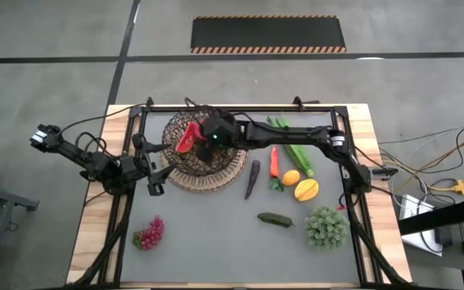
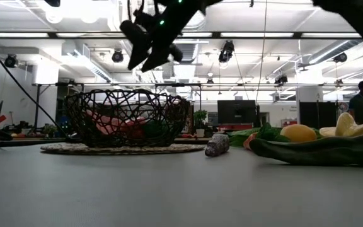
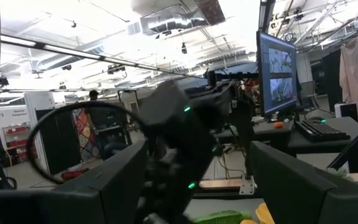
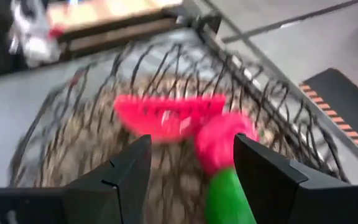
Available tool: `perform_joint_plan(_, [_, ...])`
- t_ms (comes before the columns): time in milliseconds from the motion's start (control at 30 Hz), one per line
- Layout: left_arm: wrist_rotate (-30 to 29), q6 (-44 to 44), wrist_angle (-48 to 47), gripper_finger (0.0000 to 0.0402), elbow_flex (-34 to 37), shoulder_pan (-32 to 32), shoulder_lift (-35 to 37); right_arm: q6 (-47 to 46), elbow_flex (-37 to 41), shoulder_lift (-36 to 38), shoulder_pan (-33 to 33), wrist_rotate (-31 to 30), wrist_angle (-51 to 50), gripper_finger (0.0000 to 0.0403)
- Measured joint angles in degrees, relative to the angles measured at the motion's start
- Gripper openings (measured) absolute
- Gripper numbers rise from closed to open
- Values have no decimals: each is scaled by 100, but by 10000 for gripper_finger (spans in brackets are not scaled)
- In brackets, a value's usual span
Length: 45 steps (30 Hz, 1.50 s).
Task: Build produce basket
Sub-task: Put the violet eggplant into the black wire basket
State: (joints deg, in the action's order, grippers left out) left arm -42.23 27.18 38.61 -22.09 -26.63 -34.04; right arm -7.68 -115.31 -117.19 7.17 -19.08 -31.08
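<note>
A grey table top [image 1: 216, 234] with wooden edges is carrying the wire basket [image 1: 176, 161] on its tan woven disc. Lying on the grey surface are red grapes [image 1: 150, 233], a dark eggplant [image 1: 252, 178], a carrot [image 1: 274, 161], green stalks [image 1: 293, 145], an orange [image 1: 292, 178], a yellow fruit [image 1: 306, 190], a cucumber [image 1: 275, 219] and a spiky green plant [image 1: 326, 227].

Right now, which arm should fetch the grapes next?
Left, probably. The grapes lie on the table's left side, nearer the left gripper, which sits open beside the basket. The right gripper hangs open over the basket, farther from them.
</note>
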Motion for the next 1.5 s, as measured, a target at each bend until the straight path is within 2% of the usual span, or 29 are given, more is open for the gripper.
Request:
perform_joint_plan(300, [0,1,-2,265,-2,-2,-4,300,590,686,-605,110,-1348,212])
perform_joint_plan(433, [5,-9,-2,265,-2,-4,-41,422,1068,1111,-825,1175,-1795,212])
perform_joint_plan(500, [18,-128,-3,265,-6,-4,-84,23,1356,1336,-922,1804,-2016,212])
perform_joint_plan(567, [19,-136,-2,265,-25,-2,-141,-665,1665,1571,-1019,2083,-2034,212])
perform_joint_plan(733, [23,-147,62,265,-75,-1,-276,-2071,2488,2040,-1196,1439,-2061,212])
perform_joint_plan(900, [23,-136,168,265,-83,0,-381,-2758,3089,2343,-1217,733,-2086,212])
perform_joint_plan(1100, [23,-133,171,265,-83,0,-409,-3502,3388,2425,-1215,144,-2100,212])
perform_joint_plan(1333, [23,-129,168,265,-83,0,-402,-4212,3450,2244,-1215,90,-2036,214])
perform_joint_plan(1500, [23,-127,152,265,-83,0,-402,-4934,3572,2012,-1256,-18,-2020,239])
